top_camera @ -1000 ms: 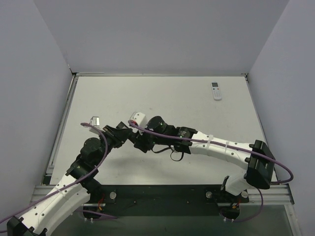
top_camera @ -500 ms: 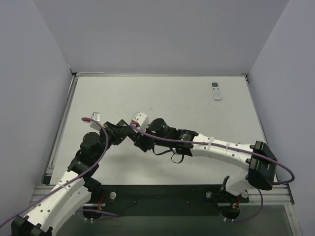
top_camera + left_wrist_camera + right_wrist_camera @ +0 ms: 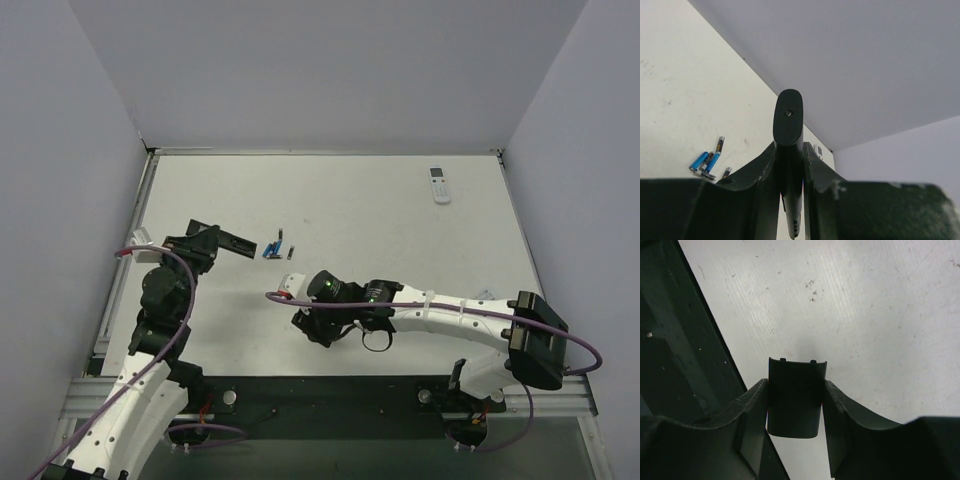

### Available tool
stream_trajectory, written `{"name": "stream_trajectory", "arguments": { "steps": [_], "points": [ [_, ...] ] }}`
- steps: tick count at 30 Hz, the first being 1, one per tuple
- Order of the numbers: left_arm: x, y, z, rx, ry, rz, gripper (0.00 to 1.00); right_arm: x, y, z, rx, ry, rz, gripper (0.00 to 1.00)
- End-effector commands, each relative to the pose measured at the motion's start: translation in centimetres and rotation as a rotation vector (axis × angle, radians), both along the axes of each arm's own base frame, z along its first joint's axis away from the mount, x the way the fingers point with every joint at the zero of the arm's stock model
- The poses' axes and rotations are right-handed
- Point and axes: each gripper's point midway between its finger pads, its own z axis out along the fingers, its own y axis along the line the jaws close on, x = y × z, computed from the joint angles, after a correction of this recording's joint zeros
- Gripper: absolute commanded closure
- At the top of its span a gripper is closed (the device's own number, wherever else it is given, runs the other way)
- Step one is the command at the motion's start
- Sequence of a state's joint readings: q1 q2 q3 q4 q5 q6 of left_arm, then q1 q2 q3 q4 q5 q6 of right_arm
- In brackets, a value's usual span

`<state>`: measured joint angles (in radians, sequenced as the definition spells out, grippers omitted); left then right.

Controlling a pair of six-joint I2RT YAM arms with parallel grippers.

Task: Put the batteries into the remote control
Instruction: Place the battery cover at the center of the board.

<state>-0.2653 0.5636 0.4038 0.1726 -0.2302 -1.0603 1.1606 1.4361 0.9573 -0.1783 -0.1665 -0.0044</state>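
My left gripper (image 3: 212, 240) is shut on the black remote control (image 3: 236, 242) and holds it above the table at the left. In the left wrist view the remote (image 3: 788, 125) stands out between the fingers (image 3: 815, 170). Several batteries (image 3: 272, 248), blue and dark, lie together on the table just right of the remote; they also show in the left wrist view (image 3: 707, 161). My right gripper (image 3: 312, 326) is shut on a short black curved battery cover (image 3: 795, 397), low over the table near the front edge.
A small white remote (image 3: 439, 184) lies at the back right; it also shows in the left wrist view (image 3: 818, 150). Grey walls close in the table on three sides. The dark front rail (image 3: 685, 365) runs just in front of the right gripper.
The two grippers, close together before, have drawn apart. The left went left with the remote, the right came nearer with the cover. The batteries now show between them.
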Motion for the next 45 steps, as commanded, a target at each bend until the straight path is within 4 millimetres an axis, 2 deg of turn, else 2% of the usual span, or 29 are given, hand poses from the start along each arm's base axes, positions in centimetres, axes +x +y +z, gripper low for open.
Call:
{"name": "stream_trajectory", "arguments": {
  "steps": [1, 4, 8, 9, 11, 12, 13, 15, 16, 18, 19, 21, 22, 23, 27, 32, 33, 35, 37, 39, 40, 41, 45],
  "points": [
    [0.2, 1.3, 5.3, -0.002, -0.143, 0.047, 1.0, -0.1, -1.2, 0.8, -0.028, -0.008, -0.005, 0.9],
    [0.2, 0.9, 4.9, 0.035, -0.133, 0.0, 1.0, 1.2, -1.9, 1.2, -0.028, -0.033, -0.065, 0.91],
    [-0.2, -0.2, 4.0, 0.107, -0.125, -0.102, 1.0, 4.7, -4.4, 0.6, -0.052, -0.009, -0.276, 0.91],
    [-0.6, -1.3, 3.8, 0.126, -0.128, -0.174, 1.0, 6.2, -5.9, 0.2, -0.066, 0.01, -0.365, 0.9],
    [-0.7, -1.6, 3.4, 0.162, -0.129, -0.225, 1.0, 7.8, -7.6, -0.7, -0.094, 0.036, -0.49, 0.89],
    [-1.2, -2.7, 3.6, 0.176, -0.15, -0.301, 1.0, 8.4, -8.5, -1.1, -0.107, 0.048, -0.533, 0.89],
    [-1.1, -2.8, 3.7, 0.191, -0.158, -0.321, 1.0, 9.6, -9.9, -1.9, -0.124, 0.067, -0.608, 0.88],
    [-1.0, -3.7, 3.3, 0.207, -0.151, -0.391, 1.0, 10.6, -11.1, -2.8, -0.13, 0.108, -0.703, 0.87],
    [-1.3, -4.5, 3.3, 0.228, -0.158, -0.453, 1.0, 11.8, -12.6, -3.6, -0.157, 0.111, -0.78, 0.87],
    [-1.1, -5.2, 3.1, 0.253, -0.164, -0.52, 1.0, 12.7, -13.7, -4.4, -0.169, 0.124, -0.856, 0.87],
    [-1.6, -6.1, 2.8, 0.259, -0.166, -0.597, 1.0, 13.0, -14.2, -5.3, -0.19, 0.138, -0.884, 0.86],
    [-1.2, -6.2, 2.5, 0.26, -0.155, -0.64, 1.0, 13.8, -15.4, -6.0, -0.205, 0.147, -0.944, 0.85],
    [-1.7, -6.9, 2.1, 0.254, -0.149, -0.706, 1.0, 14.1, -15.7, -6.7, -0.225, 0.152, -0.961, 0.84],
    [-1.3, -6.1, 2.3, 0.263, -0.156, -0.69, 1.0, 14.4, -16.2, -7.1, -0.23, 0.162, -0.982, 0.84],
    [-1.7, -6.0, 2.1, 0.341, -0.171, -0.734, 1.0, 14.7, -16.8, -9.2, -0.26, 0.203, -1.022, 0.77],
    [-2.3, -6.3, 1.2, 0.361, -0.187, -0.762, 1.0, 14.4, -17.1, -10.6, -0.285, 0.223, -1.037, 0.65],
    [-2.4, -6.2, 0.6, 0.36, -0.177, -0.762, 1.0, 14.4, -17.1, -10.5, -0.284, 0.221, -1.037, 0.62],
    [-2.6, -6.2, 0.1, 0.36, -0.154, -0.763, 1.0, 14.4, -17.1, -10.3, -0.278, 0.218, -1.038, 0.46],
    [-2.7, -6.2, 0.2, 0.383, -0.153, -0.763, 1.0, 14.7, -16.9, -9.5, -0.251, 0.207, -1.04, 0.31],
    [-2.7, -5.8, -0.7, 0.398, -0.104, -0.752, 1.0, 15.2, -16.5, -8.1, -0.21, 0.189, -1.04, 0.22],
    [-2.8, -5.7, -0.8, 0.405, -0.092, -0.746, 1.0, 15.4, -16.2, -7.5, -0.191, 0.181, -1.036, 0.13],
    [-3.0, -5.8, -1.5, 0.401, -0.055, -0.748, 1.0, 15.6, -16.0, -6.8, -0.173, 0.171, -1.031, 0.1],
    [-2.8, -5.4, -1.9, 0.437, -0.013, -0.717, 1.0, 17.3, -13.4, -2.0, 0.01, 0.128, -0.953, 0.04]
  ]
}}
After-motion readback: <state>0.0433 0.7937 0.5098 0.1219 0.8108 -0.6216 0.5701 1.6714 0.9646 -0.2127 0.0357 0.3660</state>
